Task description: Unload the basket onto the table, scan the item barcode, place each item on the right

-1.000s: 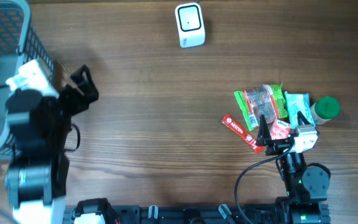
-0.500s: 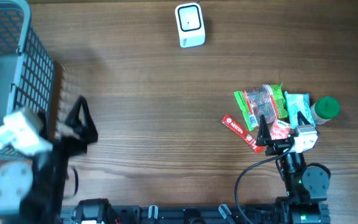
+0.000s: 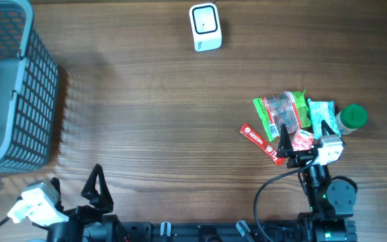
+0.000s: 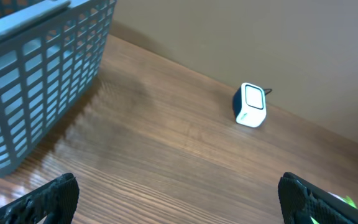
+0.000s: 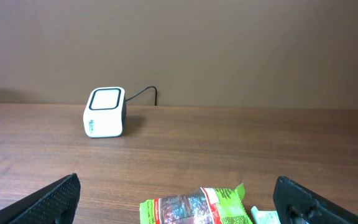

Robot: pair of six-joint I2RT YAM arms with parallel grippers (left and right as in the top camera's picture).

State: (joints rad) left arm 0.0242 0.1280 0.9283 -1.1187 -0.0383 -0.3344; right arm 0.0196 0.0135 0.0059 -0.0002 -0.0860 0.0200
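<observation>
**Both claws wide, items at the right claw**

Your left claw (image 4: 179, 205) stands wide w/ nothing between its fingers. The grey basket (image 4: 36, 74) is ahead of it on the left. The scanner (image 4: 251, 104) is ahead and a bit right of centre, well apart, on the desk (image 4: 166, 162).

Your right claw (image 5: 178, 205) is wide too and holds nothing. The items lie in a small pile right at this claw. The green snack packet (image 5: 194, 206) is just in front, between the two fingers. In the overhead view, the red stick pack (image 3: 259, 141) is at the left-finger side. The teal packet (image 3: 321, 111) and the green-cap bottle (image 3: 351, 117) are at the right-finger side. Whether the fingers touch the pile, I cannot tell. For this claw the scanner is far ahead, to the left. Barcodes are too small to read.
</observation>
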